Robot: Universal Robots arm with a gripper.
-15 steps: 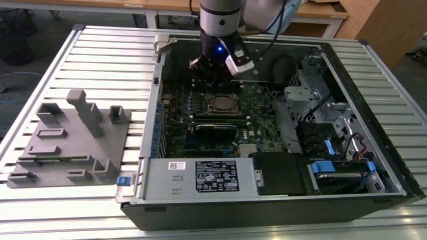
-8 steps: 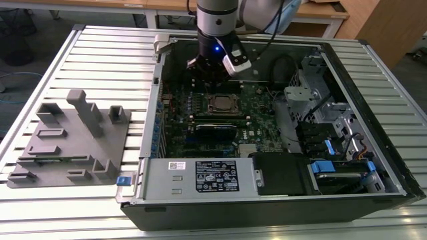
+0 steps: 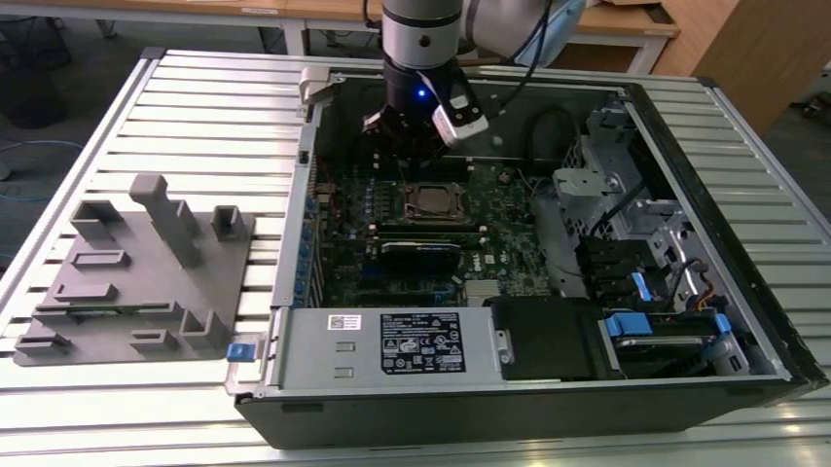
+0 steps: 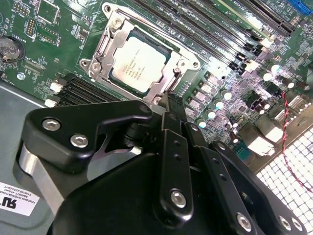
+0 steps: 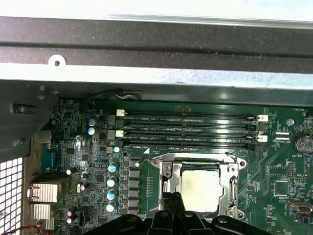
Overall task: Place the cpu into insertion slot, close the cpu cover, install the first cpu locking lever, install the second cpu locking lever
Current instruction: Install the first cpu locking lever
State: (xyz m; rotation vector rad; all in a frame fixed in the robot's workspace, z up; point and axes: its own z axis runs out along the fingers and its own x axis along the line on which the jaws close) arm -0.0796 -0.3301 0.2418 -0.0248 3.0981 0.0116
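The cpu (image 4: 139,61) lies flat in the insertion slot with its silver-grey face up; it also shows in the first wrist view (image 5: 203,186) and in the exterior view (image 3: 435,202). The chip hides the slot's pin field. The cpu cover (image 4: 110,27) lies down around the chip as a silvery frame (image 5: 166,171). My gripper (image 4: 173,100) is shut with nothing between its fingers. Its tips hover at the socket's edge, just beside the cover (image 5: 173,198). In the exterior view the gripper (image 3: 413,165) hangs over the board's far side. I cannot tell how the locking levers stand.
Long memory slots (image 5: 186,129) run beside the socket, with the case's metal wall (image 5: 146,44) close behind. A black card (image 3: 418,255), the power supply (image 3: 389,345) and drive bays (image 3: 649,321) crowd the case. A grey fixture (image 3: 130,272) stands on the table at the exterior view's left.
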